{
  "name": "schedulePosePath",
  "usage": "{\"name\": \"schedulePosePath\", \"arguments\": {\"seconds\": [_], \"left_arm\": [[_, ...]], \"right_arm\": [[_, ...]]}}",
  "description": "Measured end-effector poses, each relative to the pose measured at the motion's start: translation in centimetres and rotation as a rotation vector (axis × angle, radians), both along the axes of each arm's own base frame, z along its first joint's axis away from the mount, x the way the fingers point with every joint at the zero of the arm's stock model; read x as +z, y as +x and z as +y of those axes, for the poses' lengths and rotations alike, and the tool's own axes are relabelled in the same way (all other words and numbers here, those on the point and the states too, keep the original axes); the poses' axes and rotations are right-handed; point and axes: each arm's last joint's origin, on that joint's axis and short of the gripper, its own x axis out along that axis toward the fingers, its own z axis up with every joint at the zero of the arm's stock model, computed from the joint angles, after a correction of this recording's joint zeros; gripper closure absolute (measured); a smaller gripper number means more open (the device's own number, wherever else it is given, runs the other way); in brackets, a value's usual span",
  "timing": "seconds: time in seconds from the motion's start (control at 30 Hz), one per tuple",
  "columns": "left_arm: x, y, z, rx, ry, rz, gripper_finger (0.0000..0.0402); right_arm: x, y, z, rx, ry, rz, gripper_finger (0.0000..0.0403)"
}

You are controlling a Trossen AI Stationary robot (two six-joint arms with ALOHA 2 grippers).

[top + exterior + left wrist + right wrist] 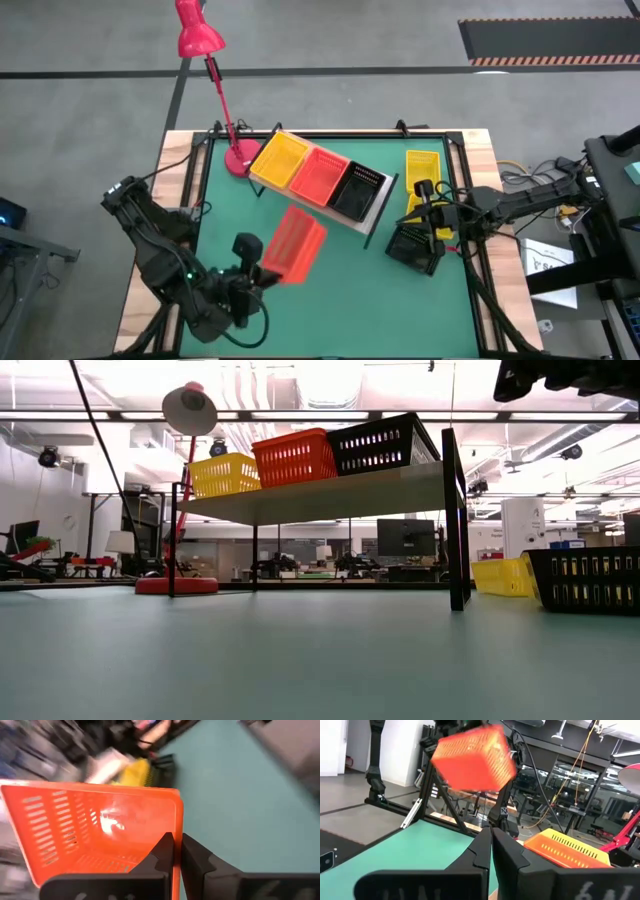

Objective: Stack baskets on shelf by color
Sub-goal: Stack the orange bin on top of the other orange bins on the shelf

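Observation:
The shelf (378, 208) stands slantwise mid-table and carries a yellow basket (280, 158), a red-orange basket (319, 175) and a black basket (358, 189) in a row; the low view shows the same row (295, 457) on the plank (330, 495). My left gripper (268, 267) is near the table's near-left and is shut on another red-orange basket (296, 244). My right gripper (432, 210), fingers shut (491, 840), hovers by the right edge above a yellow basket (424, 197) and a black basket (415, 246). One more yellow basket (422, 165) lies behind them. My left gripper pinches the red-orange basket's side wall at its rim (175, 837), one finger (161, 851) inside the basket and one (196, 855) outside. The basket is lifted clear of the mat and tilted, with its mesh bottom (472, 757) turned toward the right arm.
A red desk lamp (200, 35) has its base (240, 158) at the far-left corner, beside the shelf's yellow end. Open green mat (350, 290) stretches along the near side, between the two arms. On the mat's right strip, the loose baskets crowd the space under my right arm.

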Motion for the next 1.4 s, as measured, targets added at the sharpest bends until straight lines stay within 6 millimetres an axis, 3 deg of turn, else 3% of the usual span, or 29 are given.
{"name": "schedulePosePath", "arguments": {"seconds": [0.13,0.23,0.57,0.8,0.97,1.4], "left_arm": [[0.2,1.0,1.4,-0.046,0.283,0.021,0.0401],[0.3,2.2,3.1,-0.034,0.369,0.059,0.0401],[0.1,6.0,10.5,0.031,0.339,0.208,0.0401],[-0.1,7.3,14.9,0.081,0.256,0.258,0.0401],[-0.5,7.7,16.1,0.077,0.205,0.271,0.0401],[-1.8,8.0,16.9,0.101,0.205,0.310,0.0401]], "right_arm": [[0.0,0.0,0.0,0.001,0.011,0.003,0.0394],[0.0,0.0,0.0,0.001,0.011,0.003,0.0394],[-0.1,0.0,0.0,0.001,0.012,0.016,0.0394],[-0.2,0.0,0.0,0.001,0.013,0.025,0.0394],[-0.3,0.0,0.0,0.001,0.012,0.034,0.0394],[-0.3,0.0,0.0,0.001,0.012,0.035,0.0394]]}}
